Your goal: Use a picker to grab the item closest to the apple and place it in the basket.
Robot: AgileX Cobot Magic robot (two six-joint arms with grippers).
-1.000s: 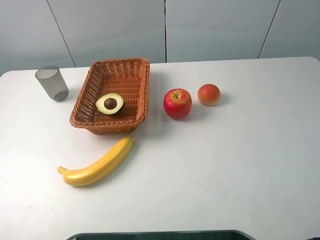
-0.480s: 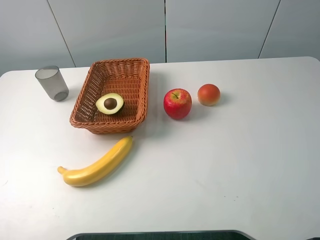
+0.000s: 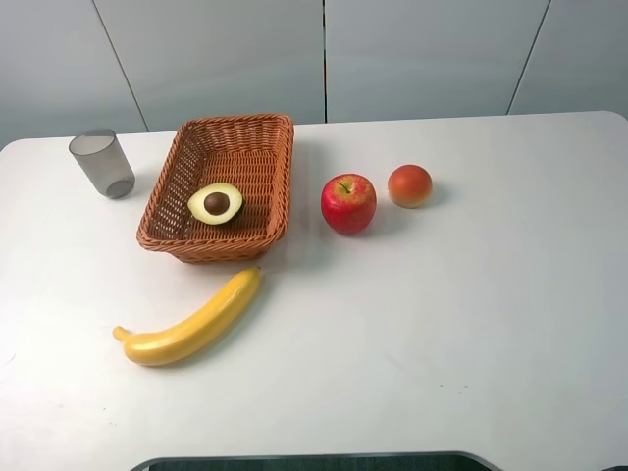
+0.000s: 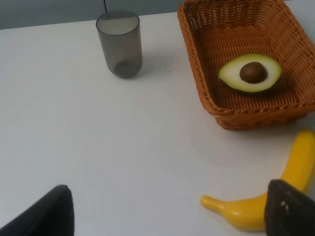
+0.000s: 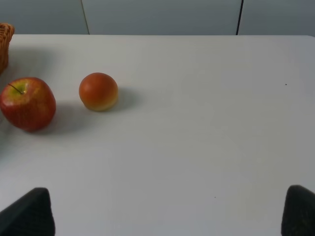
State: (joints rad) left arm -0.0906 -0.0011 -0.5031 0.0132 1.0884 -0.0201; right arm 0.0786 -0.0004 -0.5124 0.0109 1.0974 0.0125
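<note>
The left gripper (image 4: 167, 216) is seen only in the left wrist view, where two dark fingertips (image 4: 42, 214) stand far apart at the frame's edges with nothing between them, so it is spread wide and holds nothing. Nearest to it, close by one fingertip, a yellow banana (image 4: 268, 196) lies on the white table (image 4: 98, 147). Beyond the banana, the wicker basket (image 4: 206, 93) is found, and the halved avocado (image 4: 250, 73) rests inside it, cut face up with the brown pit showing, toward the basket's nearer end. Off to the other side, at about the basket's far end and apart from it, a grey cup (image 4: 119, 43) stands upright. The right gripper (image 5: 170, 216) is likewise shown by two dark fingertips (image 5: 27, 214) set wide apart over bare table, open and empty. Well ahead of it and to one side, the red apple (image 5: 27, 103) sits on the table, with a smaller orange-red fruit (image 5: 98, 91) just beside it but not touching. A corner of the basket (image 5: 5, 46) is seen past the apple. In the high view neither arm is in sight; the apple (image 3: 348, 203) lies between the basket (image 3: 162, 211) and the orange-red fruit (image 3: 409, 185), and nothing stands between the grippers and these things.
</note>
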